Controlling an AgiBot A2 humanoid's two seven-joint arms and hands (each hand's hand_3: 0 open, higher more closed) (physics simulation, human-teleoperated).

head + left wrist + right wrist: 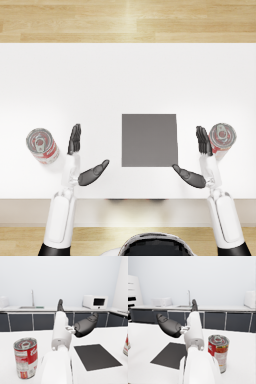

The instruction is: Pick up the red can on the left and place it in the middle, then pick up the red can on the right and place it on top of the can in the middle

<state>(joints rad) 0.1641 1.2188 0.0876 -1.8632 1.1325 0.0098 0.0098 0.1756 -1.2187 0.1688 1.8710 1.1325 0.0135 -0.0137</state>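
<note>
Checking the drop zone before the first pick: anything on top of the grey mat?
Nothing is on the grey mat; its whole top shows bare. Both cans stand off it, left can and right can. What lies under the mat is covered.

A dark grey square mat point(149, 140) lies mid-counter on the white counter point(128, 75). The left red tin can point(42, 146) stands upright left of it, just outside the left hand point(82, 159). The right red tin can point(221, 138) stands right of the mat, just beside the right hand point(198, 159).
</note>
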